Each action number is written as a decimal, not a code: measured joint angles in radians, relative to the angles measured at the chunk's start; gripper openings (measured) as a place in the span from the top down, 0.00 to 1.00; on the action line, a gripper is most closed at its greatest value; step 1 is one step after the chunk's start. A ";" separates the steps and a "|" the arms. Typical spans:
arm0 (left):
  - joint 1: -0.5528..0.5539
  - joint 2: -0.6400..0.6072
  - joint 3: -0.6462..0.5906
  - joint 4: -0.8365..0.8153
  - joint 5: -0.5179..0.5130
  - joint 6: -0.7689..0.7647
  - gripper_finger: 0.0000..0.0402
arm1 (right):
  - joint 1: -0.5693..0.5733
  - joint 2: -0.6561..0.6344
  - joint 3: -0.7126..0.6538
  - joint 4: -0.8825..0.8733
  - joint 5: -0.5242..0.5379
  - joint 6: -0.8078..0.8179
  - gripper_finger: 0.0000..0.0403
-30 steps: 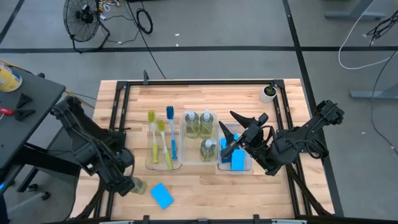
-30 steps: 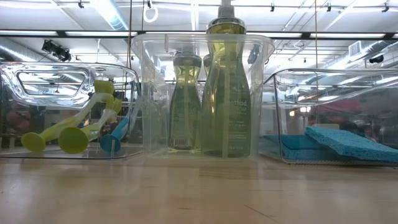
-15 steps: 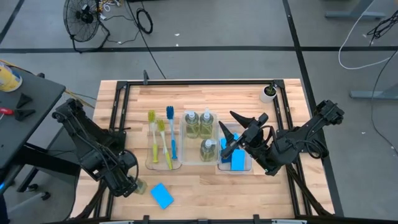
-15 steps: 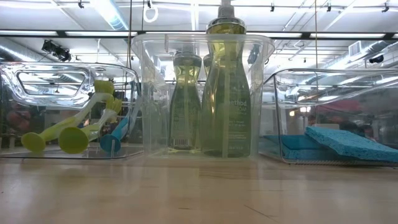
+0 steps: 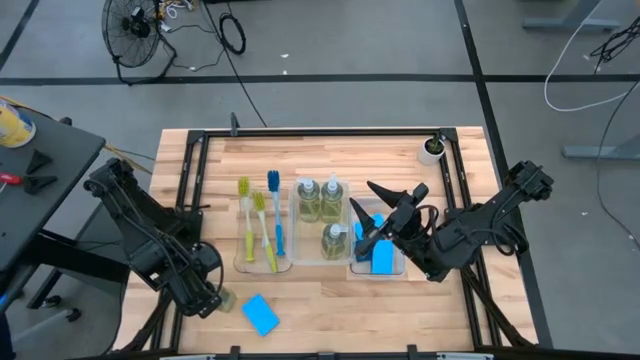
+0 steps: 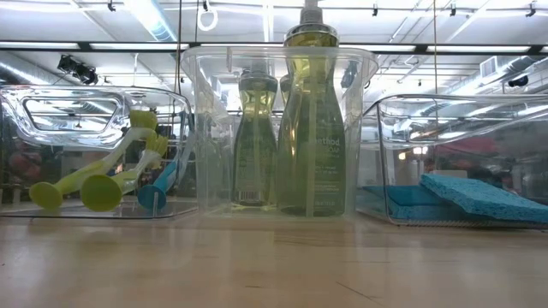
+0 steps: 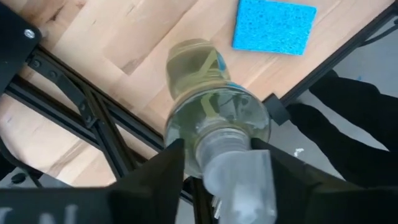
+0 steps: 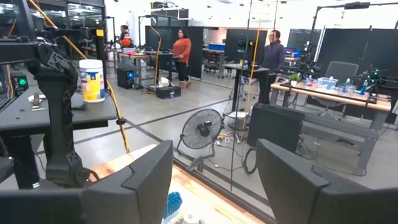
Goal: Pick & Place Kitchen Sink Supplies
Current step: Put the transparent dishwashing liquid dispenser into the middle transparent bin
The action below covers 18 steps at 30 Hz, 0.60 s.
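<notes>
Left gripper (image 7: 214,165) has just narrowed from wide spread onto the loose bottle (image 7: 216,115) at the table's near-left corner; its fingers (image 7: 155,174) are now closing around the bottle's pump neck, so I'd call it about to pinch the bottle, grip not yet made and lift after that. From overhead the arm has barely shifted in the last second, the bottle (image 5: 222,299) standing right at the frame edge. Bottle stands upright, pump end toward the wrist, base down on the table, with the loose sponge (image 7: 274,27) on the bare wood nearby. That sponge (image 5: 260,313) is unplaced, so at least two items remain. Right gripper (image 5: 368,212) hangs over the sponge tray (image 5: 400,268), unchanged, fingers spread, holding nothing. Three bottles (image 5: 320,200) stand upright in the middle tray, brushes (image 5: 262,225) lie in the left tray.
</notes>
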 joint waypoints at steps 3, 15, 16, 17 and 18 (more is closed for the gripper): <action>0.000 -0.001 0.001 -0.004 0.008 0.000 0.63 | 0.000 0.000 0.000 -0.011 0.000 0.010 0.43; 0.001 -0.002 0.002 -0.007 0.050 -0.010 0.70 | 0.000 0.000 0.000 -0.010 -0.021 0.010 0.43; 0.001 -0.002 0.002 -0.007 0.052 -0.009 0.70 | 0.000 0.000 0.000 -0.010 -0.024 0.010 0.43; 0.001 -0.003 0.002 -0.007 0.053 -0.008 0.70 | 0.000 0.000 0.000 -0.010 -0.025 0.010 0.43; 0.001 -0.005 0.001 -0.006 0.053 -0.008 0.70 | 0.000 0.000 0.000 -0.009 -0.025 0.010 0.43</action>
